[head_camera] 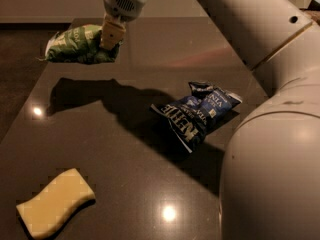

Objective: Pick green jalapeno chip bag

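Observation:
The green jalapeno chip bag (75,45) is a crinkled green foil bag with whitish patches. It hangs in the air at the upper left, above the dark table (115,159), and casts a shadow below it. My gripper (111,40) is shut on the bag's right end, with a tan finger (112,33) showing over the foil. The arm reaches in from the right across the top of the view.
A dark blue chip bag (197,111) with white lettering lies at the table's middle right. A pale yellow wavy sponge (54,202) lies at the front left. My large arm housing (272,169) fills the lower right. The table's left edge runs diagonally past the lifted bag.

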